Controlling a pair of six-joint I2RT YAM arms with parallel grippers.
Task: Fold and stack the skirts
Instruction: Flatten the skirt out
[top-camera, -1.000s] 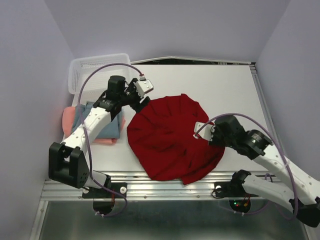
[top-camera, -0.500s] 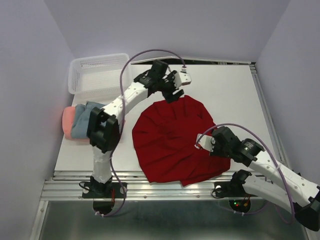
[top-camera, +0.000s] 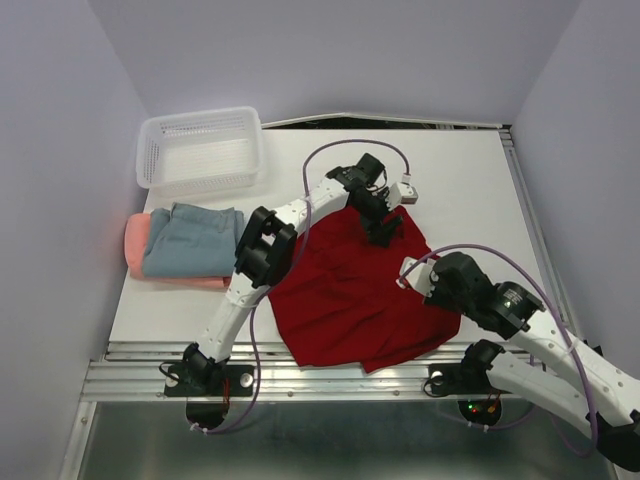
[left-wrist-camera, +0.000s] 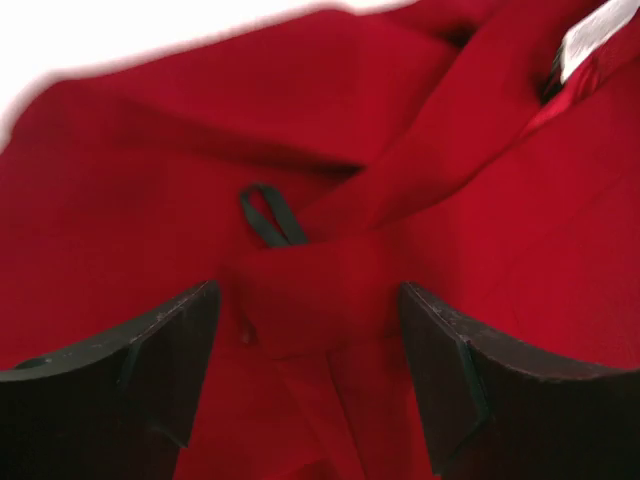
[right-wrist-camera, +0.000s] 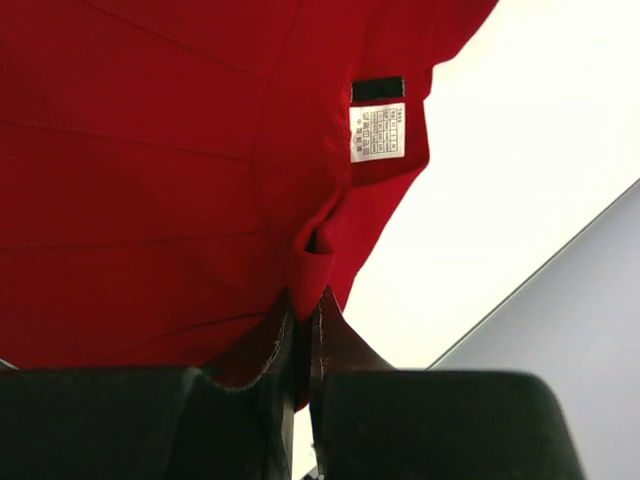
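Right gripper (right-wrist-camera: 300, 345) pinches the dark red skirt's (right-wrist-camera: 150, 150) edge.

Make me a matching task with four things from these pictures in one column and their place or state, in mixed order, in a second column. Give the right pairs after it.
Things:
1. red skirt
2. blue-grey skirt
3. basket
4. right hand

Places or states:
A. lying on the pink skirt at the table's left edge
B. far left corner, nothing inside
C. shut on a fold of red cloth
D. middle of the table, between both arms

Pairs: 1-D, 2-A, 3-B, 4-C
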